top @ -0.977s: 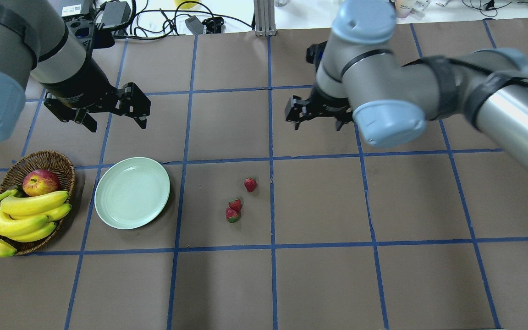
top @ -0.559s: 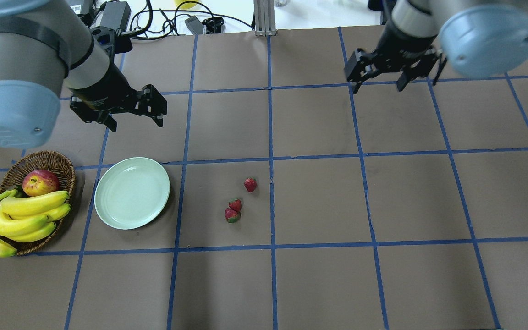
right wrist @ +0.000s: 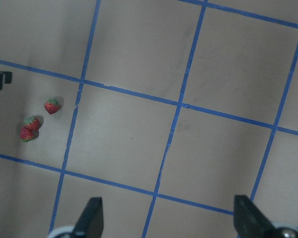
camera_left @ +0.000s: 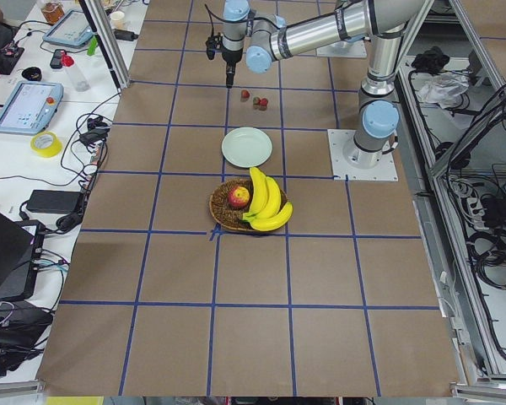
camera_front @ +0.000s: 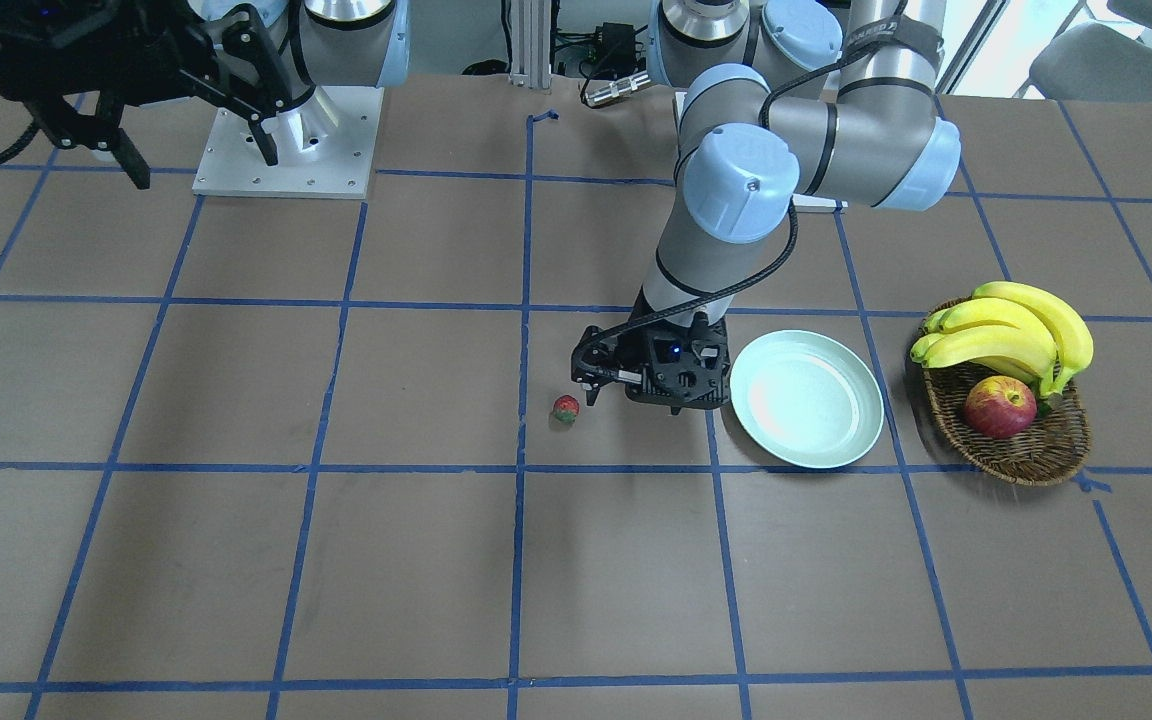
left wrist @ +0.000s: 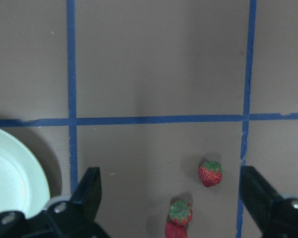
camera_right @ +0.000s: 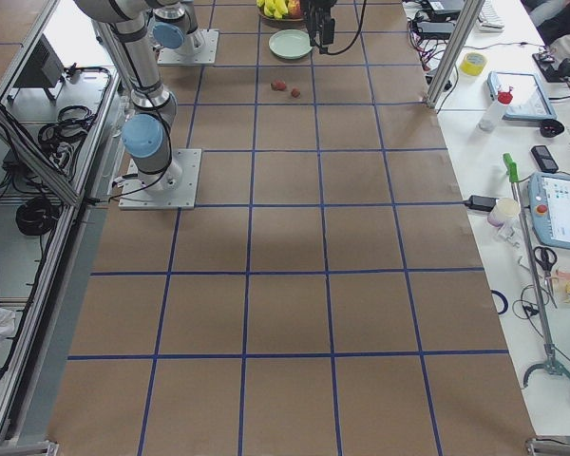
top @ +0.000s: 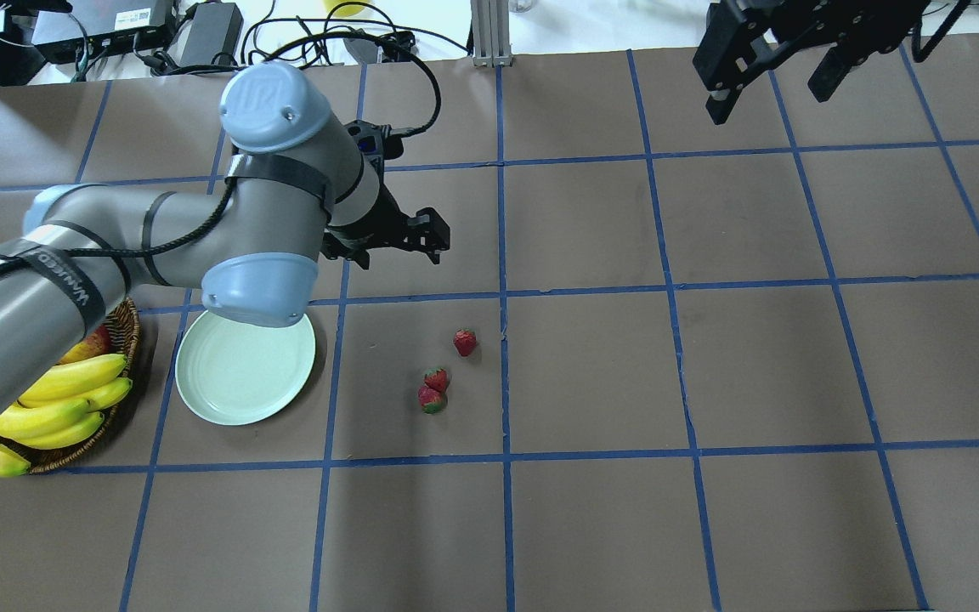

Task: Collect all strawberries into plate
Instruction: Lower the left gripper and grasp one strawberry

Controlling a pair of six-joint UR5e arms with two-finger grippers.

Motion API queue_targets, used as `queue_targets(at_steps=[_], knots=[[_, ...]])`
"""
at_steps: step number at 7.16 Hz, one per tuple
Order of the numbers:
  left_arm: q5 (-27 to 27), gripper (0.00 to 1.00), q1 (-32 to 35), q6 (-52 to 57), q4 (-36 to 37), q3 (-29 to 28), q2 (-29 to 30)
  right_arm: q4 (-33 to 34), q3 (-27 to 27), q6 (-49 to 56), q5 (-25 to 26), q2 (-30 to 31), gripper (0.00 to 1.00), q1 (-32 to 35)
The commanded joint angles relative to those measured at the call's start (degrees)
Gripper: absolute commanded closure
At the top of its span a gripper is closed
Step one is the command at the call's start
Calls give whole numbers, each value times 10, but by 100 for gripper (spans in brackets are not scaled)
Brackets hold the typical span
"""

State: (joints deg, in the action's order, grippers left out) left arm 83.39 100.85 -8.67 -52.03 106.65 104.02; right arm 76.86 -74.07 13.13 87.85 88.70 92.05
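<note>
overhead view, left to right.
- bananas (top: 56,399): yellow bunch, lower left, lying across a wicker basket (top: 129,336). an apple (camera_front: 999,408) sits in the same basket, mostly hidden here under the left arm (top: 116,255).
- plate (top: 243,374): pale mint, on the table (top: 591,527) just right of the basket. its upper edge is covered by the arm's elbow.
- left gripper (top: 398,253): left of centre, over the table up-right of the plate. fingers spread wide, gripping nothing.
- strawberries (top: 436,379): three, centre, on the table right of the plate and apart from it. two touch; the third strawberry (top: 465,342) lies near, up-right.
- right gripper (top: 768,95): upper right, fingers spread wide, gripping nothing, well apart from the fruit.
</note>
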Motion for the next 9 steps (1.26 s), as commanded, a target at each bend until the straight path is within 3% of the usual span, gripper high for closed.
queue_targets(at_steps=[1, 3, 5, 6, 7, 8, 9], knots=[[-1, 0, 38, 0, 45, 18, 49, 74, -66, -10, 24, 8, 0, 13], [-9, 2, 42, 1, 47, 22, 79, 160, -156, -13, 59, 26, 0, 4], [-11, 3, 46, -1, 48, 22, 102, 195, -166, -24, 59, 35, 0, 3], [-12, 14, 47, -2, 48, 22, 111, 204, -166, -26, 51, 35, 0, 4], [-22, 76, 47, -2, 47, 22, 114, 217, -162, -45, 35, 41, 0, 3], [-47, 100, 47, -3, 46, 22, 114, 217, -163, -49, 5, 43, 0, 3], [-46, 100, 47, -20, 46, 21, 113, 215, -162, -50, 7, 44, 0, 1]])
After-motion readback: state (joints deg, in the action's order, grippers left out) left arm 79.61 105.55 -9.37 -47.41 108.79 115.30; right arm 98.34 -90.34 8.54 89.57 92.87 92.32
